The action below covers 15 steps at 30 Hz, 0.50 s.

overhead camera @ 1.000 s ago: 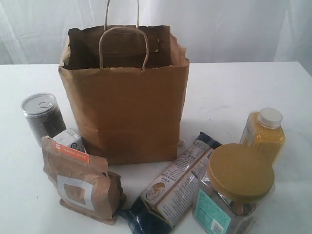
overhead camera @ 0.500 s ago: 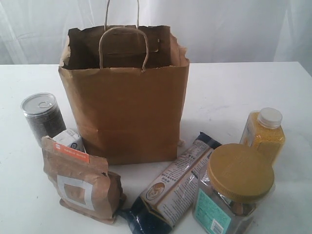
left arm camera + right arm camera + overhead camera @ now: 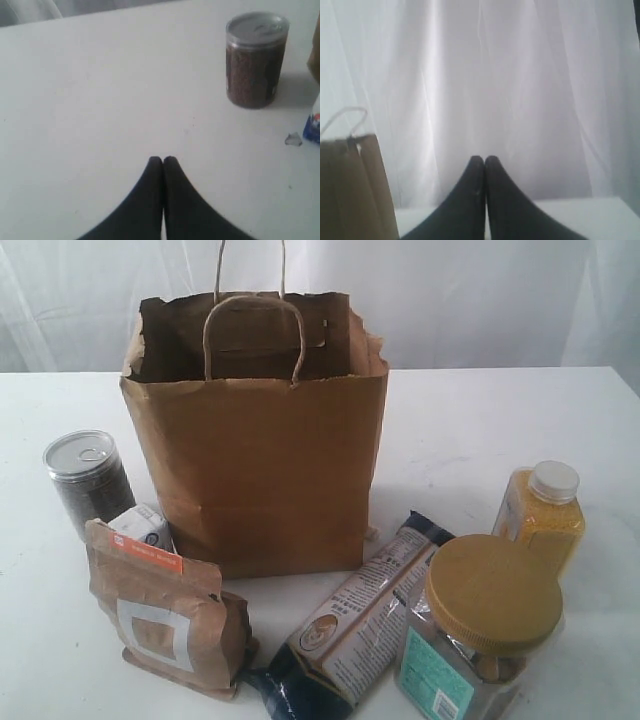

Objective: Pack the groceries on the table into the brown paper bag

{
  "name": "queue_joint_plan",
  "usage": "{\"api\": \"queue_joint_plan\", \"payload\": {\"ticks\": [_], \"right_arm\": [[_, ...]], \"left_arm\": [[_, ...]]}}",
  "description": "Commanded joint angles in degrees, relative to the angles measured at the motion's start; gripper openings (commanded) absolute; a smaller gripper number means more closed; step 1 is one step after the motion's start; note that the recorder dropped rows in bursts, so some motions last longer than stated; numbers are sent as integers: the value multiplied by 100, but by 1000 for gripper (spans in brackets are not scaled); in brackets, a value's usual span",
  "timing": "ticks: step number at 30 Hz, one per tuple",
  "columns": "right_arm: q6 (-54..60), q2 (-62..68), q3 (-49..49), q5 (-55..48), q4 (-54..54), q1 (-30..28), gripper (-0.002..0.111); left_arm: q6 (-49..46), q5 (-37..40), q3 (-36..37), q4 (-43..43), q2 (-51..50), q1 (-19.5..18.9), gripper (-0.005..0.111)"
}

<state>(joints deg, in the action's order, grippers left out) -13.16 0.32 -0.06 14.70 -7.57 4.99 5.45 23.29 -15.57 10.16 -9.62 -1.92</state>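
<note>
The bag (image 3: 265, 460) stands open and upright at the centre of the frame, toward the back of the white surface (image 3: 480, 430), handles up and rim torn. At mid-left stands the can (image 3: 88, 480). Just right of it the carton (image 3: 145, 527) peeks out behind the pouch (image 3: 165, 610), which stands at lower left. The packet (image 3: 350, 625) lies slanted at bottom centre, its far end near the bag's foot. The jar (image 3: 480, 630) stands at lower right against the packet, with the bottle (image 3: 542, 515) just behind it. The left hand (image 3: 163, 160) is clenched on nothing over bare surface, well apart from the can. The right hand (image 3: 484, 159) is clenched too, empty, facing the white curtain (image 3: 495, 75) beside the bag.
</note>
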Motion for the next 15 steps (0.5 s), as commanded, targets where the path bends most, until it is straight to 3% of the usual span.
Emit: {"api": "queue_joint_plan", "payload": {"ticks": [1, 6, 11, 15], "right_arm": [[-53, -32, -11, 1431, 310, -44, 0], [747, 420, -1387, 2328, 2067, -44, 0], [2064, 1906, -3389, 2529, 1798, -44, 0], [3289, 3303, -4606, 1707, 1759, -44, 0]], "left_arm": [[426, 44, 206, 46, 29, -23, 0], [1877, -459, 543, 46, 29, -23, 0], [2032, -1972, 1075, 46, 29, -23, 0], [2032, -2654, 1439, 46, 29, -23, 0]]}}
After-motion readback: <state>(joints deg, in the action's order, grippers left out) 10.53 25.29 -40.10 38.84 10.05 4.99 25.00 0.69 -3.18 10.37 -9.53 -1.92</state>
